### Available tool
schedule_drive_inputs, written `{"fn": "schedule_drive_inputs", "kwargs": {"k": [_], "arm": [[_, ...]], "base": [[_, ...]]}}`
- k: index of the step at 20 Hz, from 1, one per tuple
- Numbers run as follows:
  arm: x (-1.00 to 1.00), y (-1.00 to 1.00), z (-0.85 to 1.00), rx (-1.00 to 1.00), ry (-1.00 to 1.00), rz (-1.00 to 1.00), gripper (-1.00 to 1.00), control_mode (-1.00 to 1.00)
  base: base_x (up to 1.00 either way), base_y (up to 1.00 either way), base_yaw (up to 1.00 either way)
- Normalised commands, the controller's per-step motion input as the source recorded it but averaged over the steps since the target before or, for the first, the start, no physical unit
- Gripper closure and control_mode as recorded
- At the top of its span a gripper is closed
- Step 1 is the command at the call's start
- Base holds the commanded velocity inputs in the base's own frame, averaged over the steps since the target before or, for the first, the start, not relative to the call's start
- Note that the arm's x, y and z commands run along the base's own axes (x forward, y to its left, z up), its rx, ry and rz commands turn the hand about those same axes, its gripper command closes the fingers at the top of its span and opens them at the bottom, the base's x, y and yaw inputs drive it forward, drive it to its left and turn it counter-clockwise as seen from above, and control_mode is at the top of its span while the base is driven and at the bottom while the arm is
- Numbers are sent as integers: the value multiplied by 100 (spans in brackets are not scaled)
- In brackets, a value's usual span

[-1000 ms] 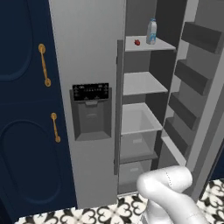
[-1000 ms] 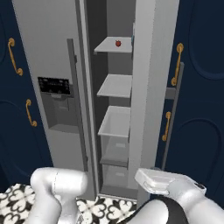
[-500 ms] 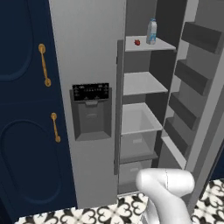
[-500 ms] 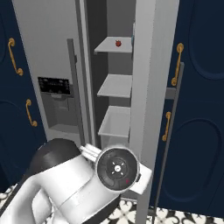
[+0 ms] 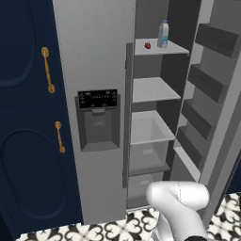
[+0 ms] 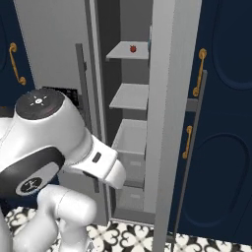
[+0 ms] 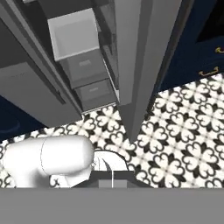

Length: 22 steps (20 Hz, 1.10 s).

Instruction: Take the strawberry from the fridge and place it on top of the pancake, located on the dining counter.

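The fridge (image 5: 99, 70) stands with its right door swung wide, baring grey shelves and, lower down, drawers. On the top shelf (image 5: 160, 48) sits the strawberry (image 5: 148, 45), a small red dot near the shelf's front edge, just beside the white-and-blue milk bottle (image 5: 163, 34) that stands upright closer to the shelf's right edge. In the right base view the strawberry (image 6: 133, 48) shows again, high on that shelf and partly framed by the edge of the open door (image 6: 170, 98). The fruit lies where the reach has to go: high, near the front edge, with nothing before it.

The arm (image 6: 54, 142) is folded low in front of the fridge, well below the top shelf, its wrist bulking large at the left of the right base view. The hand view looks steeply down past the drawers (image 7: 87, 76) to the patterned floor tiles (image 7: 175, 131), so the hand appears to point downward. The fingers are fully closed and grip nothing. The likely step ahead is lifting toward the top shelf and parting the fingers.
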Motion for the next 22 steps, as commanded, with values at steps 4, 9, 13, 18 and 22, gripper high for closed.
{"fn": "schedule_drive_inputs", "kwargs": {"k": [4,9,13,18,22], "arm": [[42,100,3,-28,-7,0,100,-100],[31,83,16,-13,-2,1,-100,-100],[0,41,19,0,-1,2,-100,-100],[1,34,10,7,-11,10,-100,-100],[0,15,0,1,-27,14,-100,-100]], "base": [[0,0,0],[0,0,0],[0,0,0],[0,0,0],[0,0,0]]}}
